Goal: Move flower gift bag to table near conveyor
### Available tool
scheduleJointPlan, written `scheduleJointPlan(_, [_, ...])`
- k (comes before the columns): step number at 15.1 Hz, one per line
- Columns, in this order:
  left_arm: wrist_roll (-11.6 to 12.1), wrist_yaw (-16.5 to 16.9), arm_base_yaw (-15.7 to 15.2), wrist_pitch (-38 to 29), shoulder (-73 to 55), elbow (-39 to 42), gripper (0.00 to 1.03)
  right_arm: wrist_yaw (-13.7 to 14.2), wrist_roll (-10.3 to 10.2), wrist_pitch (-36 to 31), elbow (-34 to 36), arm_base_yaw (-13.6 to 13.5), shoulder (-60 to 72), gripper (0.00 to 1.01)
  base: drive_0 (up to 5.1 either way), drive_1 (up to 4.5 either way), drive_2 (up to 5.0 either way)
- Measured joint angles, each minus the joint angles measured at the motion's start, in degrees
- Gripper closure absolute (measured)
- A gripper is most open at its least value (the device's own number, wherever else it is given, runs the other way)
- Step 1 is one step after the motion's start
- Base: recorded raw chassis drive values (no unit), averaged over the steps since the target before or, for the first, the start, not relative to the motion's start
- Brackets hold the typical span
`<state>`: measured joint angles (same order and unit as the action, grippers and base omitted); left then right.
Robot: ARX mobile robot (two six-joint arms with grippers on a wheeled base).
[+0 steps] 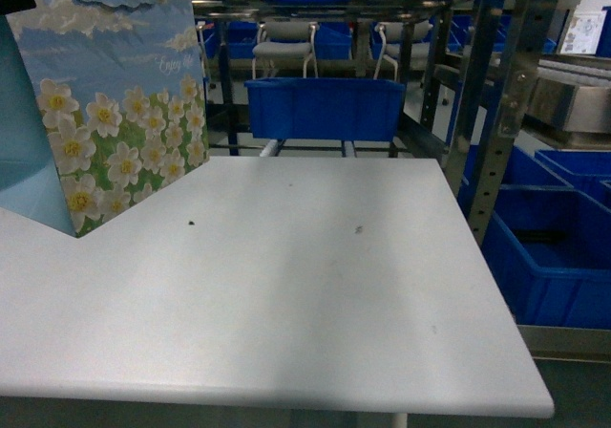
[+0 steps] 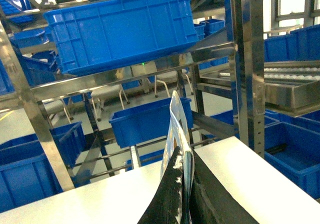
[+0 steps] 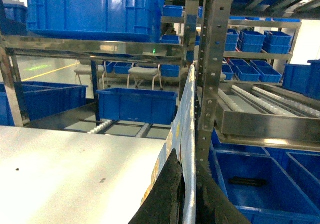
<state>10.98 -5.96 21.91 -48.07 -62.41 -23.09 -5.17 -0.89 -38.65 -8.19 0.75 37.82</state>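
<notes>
At upper left of the head view the bag (image 1: 115, 113) hung over the table (image 1: 286, 294), seemingly not yet set down. Both wrist views showed a left gripper (image 2: 186, 194) and a right gripper (image 3: 187, 194) each clamped on a thin printed edge, probably the bag. Blue bins (image 1: 325, 108) and the conveyor (image 3: 260, 101) stood beyond; nothing blocked the tabletop.
</notes>
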Motion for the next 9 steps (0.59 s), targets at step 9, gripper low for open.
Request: scheduleJointPlan(9, [0.0, 0.0, 0.0, 0.0, 0.0, 0.0, 1.01, 0.0, 0.0, -0.1, 0.0, 0.0, 0.0, 0.98, -5.0, 2.45, 2.4])
